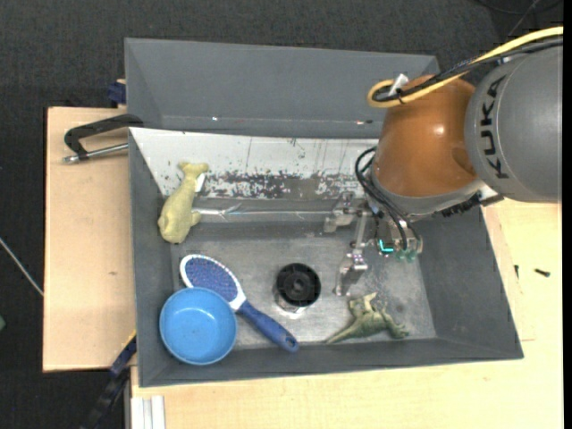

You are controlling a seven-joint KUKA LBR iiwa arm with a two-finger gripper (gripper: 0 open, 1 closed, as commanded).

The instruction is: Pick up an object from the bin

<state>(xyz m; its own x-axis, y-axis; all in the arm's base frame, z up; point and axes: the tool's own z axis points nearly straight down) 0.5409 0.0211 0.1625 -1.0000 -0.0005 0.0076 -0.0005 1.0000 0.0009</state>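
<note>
My claw (356,271) hangs just beside the green toy dinosaur (368,320) near the bin's (465,329) lower-right corner; spread or pressed together, I cannot tell. I'd centre over its body, clear of the wall, before lowering.

Dark charcoal floor (268,7), finely speckled, carpet-like texture

Arm (527,123) reaches in from the right, orange wrist cover (424,141) tipped down, gripper (351,275) pointing low and leftward.
</note>
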